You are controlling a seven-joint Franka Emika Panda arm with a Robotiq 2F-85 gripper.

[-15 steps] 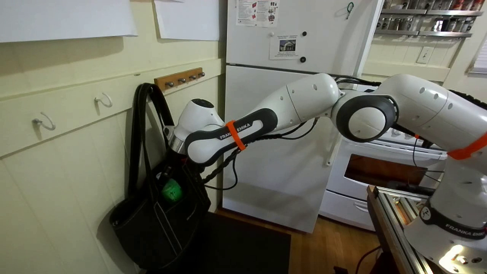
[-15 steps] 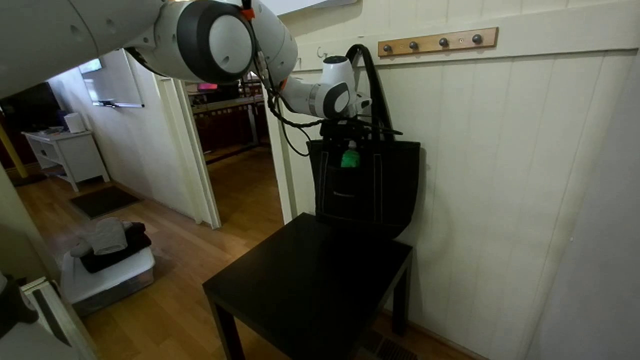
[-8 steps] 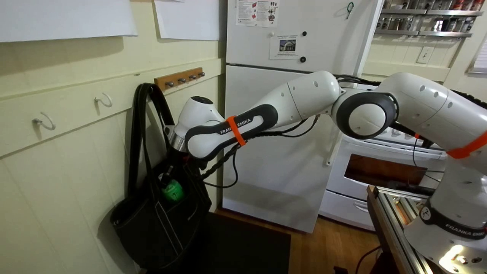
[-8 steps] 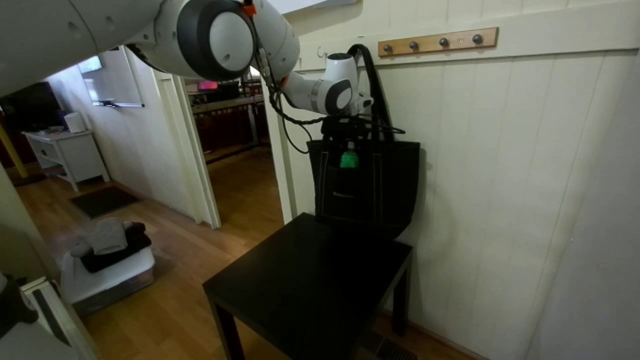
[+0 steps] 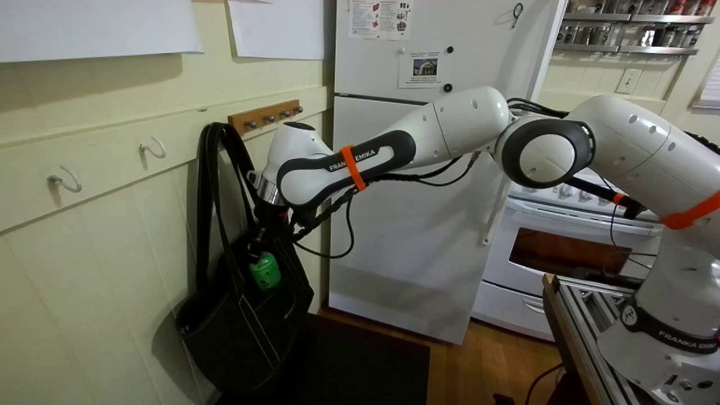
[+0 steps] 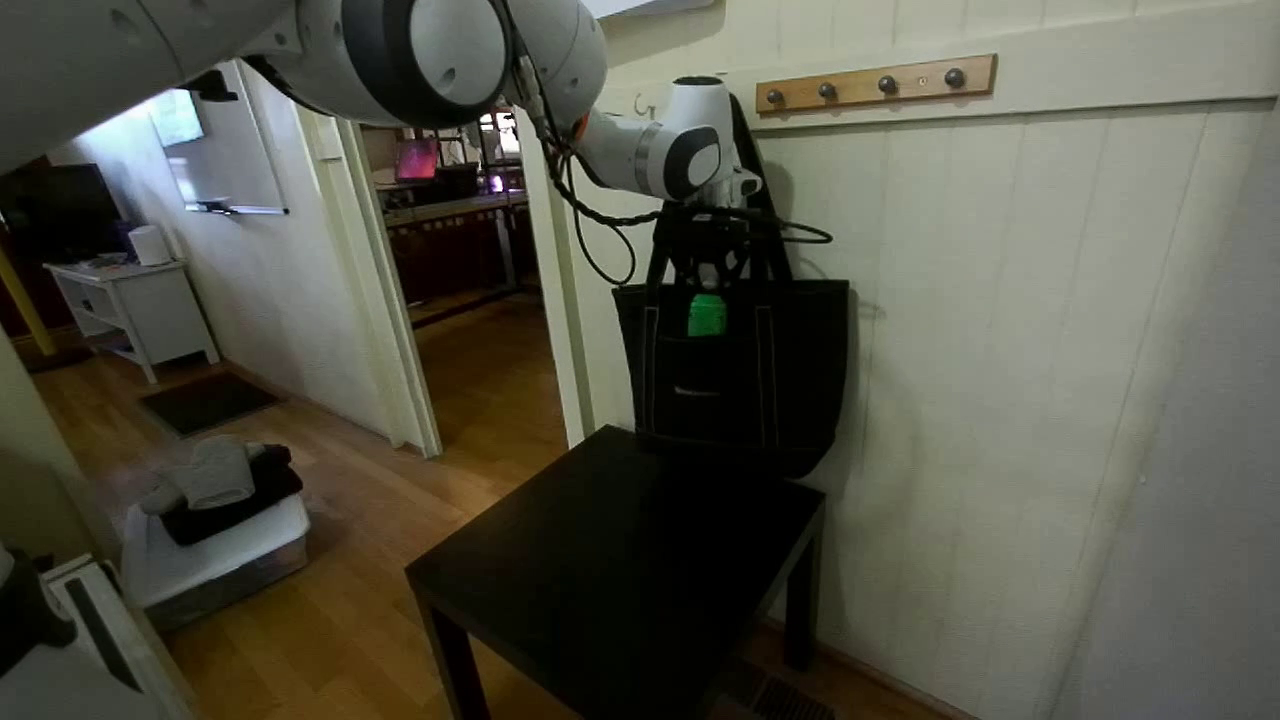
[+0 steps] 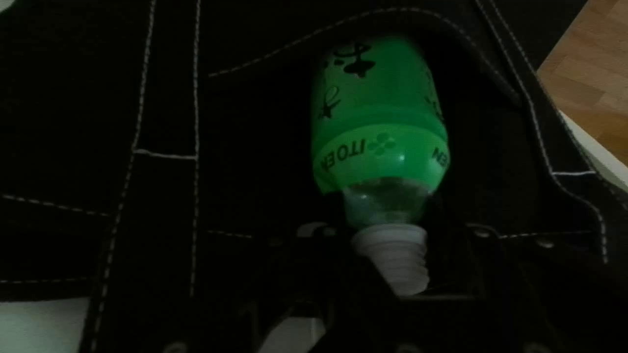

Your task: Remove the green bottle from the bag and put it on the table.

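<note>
The green bottle (image 7: pixel 380 117) stands cap end up, its lower part hidden in the front pocket of the black bag (image 7: pixel 255 147). It also shows in both exterior views (image 5: pixel 265 273) (image 6: pixel 707 315). My gripper (image 7: pixel 387 206) comes down from above, with dark fingers on both sides of the bottle's neck, and looks shut on it. The fingers are very dark in the wrist view, so the contact is hard to see. The bag hangs on the wall in both exterior views (image 5: pixel 236 343) (image 6: pixel 800 375). The black table (image 6: pixel 600 560) stands below and in front of it.
The bag's loop handles (image 5: pixel 211 185) rise close behind the gripper. A wooden peg rail (image 6: pixel 875 85) and white hooks (image 5: pixel 66 179) are on the wall. A white fridge (image 5: pixel 405 225) stands near the arm. Black cables (image 5: pixel 337 256) loop under the wrist.
The arm and gripper have risen. The green bottle has moved up slightly with the gripper, showing a little more above the pocket. The bag has shifted and swung a little along with it.
</note>
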